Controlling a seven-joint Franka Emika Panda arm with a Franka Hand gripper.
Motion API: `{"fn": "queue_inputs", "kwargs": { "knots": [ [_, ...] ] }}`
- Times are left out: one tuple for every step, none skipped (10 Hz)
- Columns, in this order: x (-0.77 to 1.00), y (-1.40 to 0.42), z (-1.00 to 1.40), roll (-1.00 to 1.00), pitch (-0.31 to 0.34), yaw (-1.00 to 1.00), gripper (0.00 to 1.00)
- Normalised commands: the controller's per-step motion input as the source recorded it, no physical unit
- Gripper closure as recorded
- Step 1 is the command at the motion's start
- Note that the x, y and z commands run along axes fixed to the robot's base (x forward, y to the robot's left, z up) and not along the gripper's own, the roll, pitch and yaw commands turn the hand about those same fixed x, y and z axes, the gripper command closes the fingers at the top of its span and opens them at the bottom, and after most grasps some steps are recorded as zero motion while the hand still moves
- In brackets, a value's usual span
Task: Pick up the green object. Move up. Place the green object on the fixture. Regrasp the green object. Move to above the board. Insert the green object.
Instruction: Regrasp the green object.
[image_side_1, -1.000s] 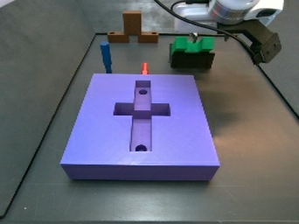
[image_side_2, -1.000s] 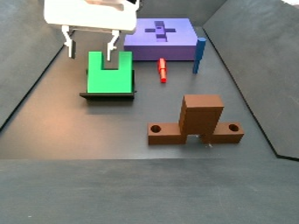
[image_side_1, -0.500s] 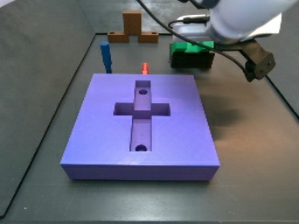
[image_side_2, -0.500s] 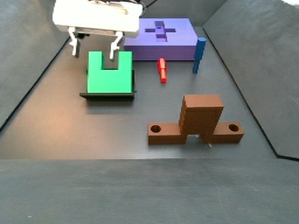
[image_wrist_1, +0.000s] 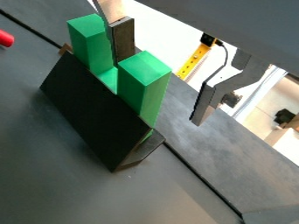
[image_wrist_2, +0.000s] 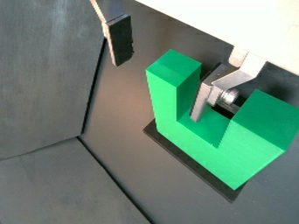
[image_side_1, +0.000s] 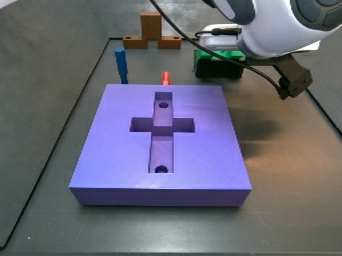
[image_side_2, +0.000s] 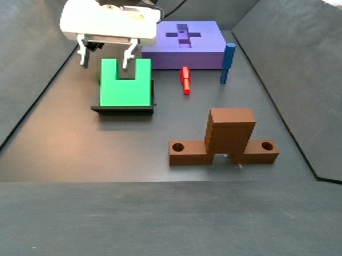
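A: Where's the green object (image_side_2: 127, 88)?

B: Sitting on the fixture (image_side_2: 123, 107), notch up, on the floor just beyond the board where I'd insert it, off one corner. In a wrist view the two green prongs (image_wrist_1: 117, 57) stand over the dark base (image_wrist_1: 100, 114). The board (image_side_1: 162, 142) is apart from it, cross recess empty.

A: Your gripper?

B: My gripper (image_side_2: 107, 52) hangs right over the block, jaws open and holding nothing. One finger (image_wrist_2: 219, 92) sits down in the notch, the other pad (image_wrist_2: 118, 38) is clear outside one prong. So I straddle a prong, I'd say this is the regrasp.

A: Risks?

B: Closing off-centre could tip or slide the block on the fixture. A shallow pinch on one prong might twist it when lifted, then it won't line up over the board.

A: Anything unclear?

B: In a side view (image_side_1: 221, 62) my arm covers most of the block and my fingertips. Can't tell whether the inner finger touches green. The blue peg (image_side_1: 119, 64), red pin (image_side_1: 166, 77) and brown cross piece (image_side_2: 227, 139) stand clear.
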Motion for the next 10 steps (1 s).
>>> {"fn": "queue_inputs", "kwargs": {
  "knots": [
    [0.0,0.1,0.03,-0.66,-0.211,0.11,0.0],
    [0.0,0.1,0.0,-0.55,-0.154,0.09,0.0],
    [0.0,0.0,0.0,-0.21,0.0,0.0,0.0],
    [0.0,0.0,-0.15,-0.1,0.0,0.0,0.0],
    [0.0,0.0,-0.18,-0.09,-0.057,0.0,0.0],
    [0.0,0.0,0.0,-0.01,0.0,0.0,0.0],
    [0.0,0.0,0.0,0.0,0.0,0.0,0.0],
    [0.0,0.0,0.0,0.0,0.0,0.0,1.0],
    [0.0,0.0,0.0,0.0,0.0,0.0,1.0],
    [0.0,0.0,0.0,0.0,0.0,0.0,1.0]
  ]
}}
